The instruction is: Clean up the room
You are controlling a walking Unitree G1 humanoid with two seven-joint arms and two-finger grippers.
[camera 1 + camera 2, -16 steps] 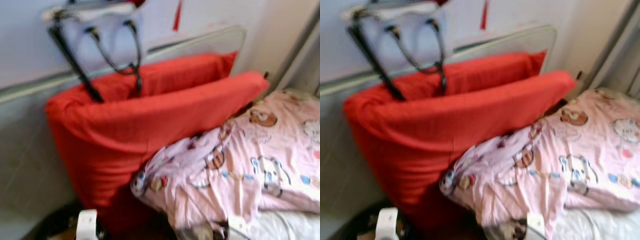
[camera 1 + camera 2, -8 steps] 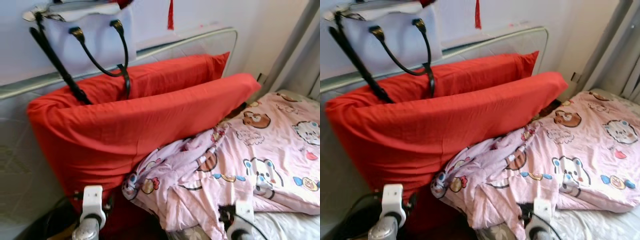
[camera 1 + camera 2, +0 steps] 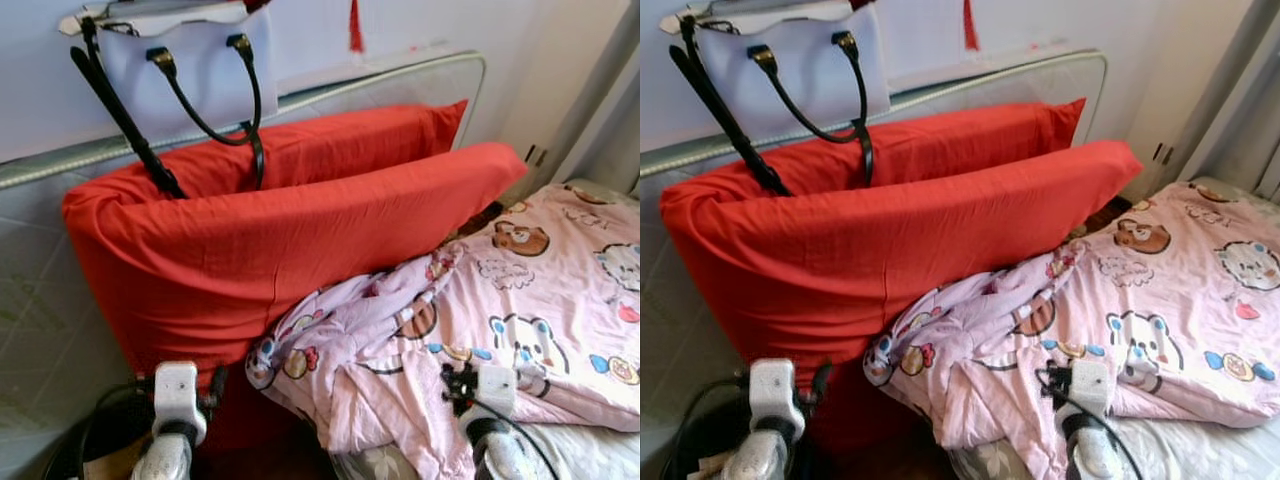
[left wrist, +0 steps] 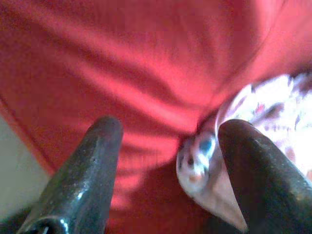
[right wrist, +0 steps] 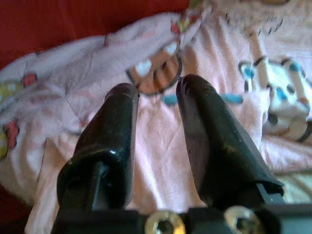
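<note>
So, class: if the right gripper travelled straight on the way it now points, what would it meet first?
Most likely the pink cartoon-print quilt: the right gripper, fingers slightly apart, points straight at its crumpled surface. Depth is unclear.

Head views bright and sharp; daylight seemingly from the right, washing out the wall (image 3: 560, 60). Shadow pools under the red pillow (image 3: 300, 250). Wrist views soft, the left one smeared, colours oversaturated.

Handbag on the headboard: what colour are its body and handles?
The handbag has a pale lavender-white body with black handles; the left eye view shows it best.
</note>
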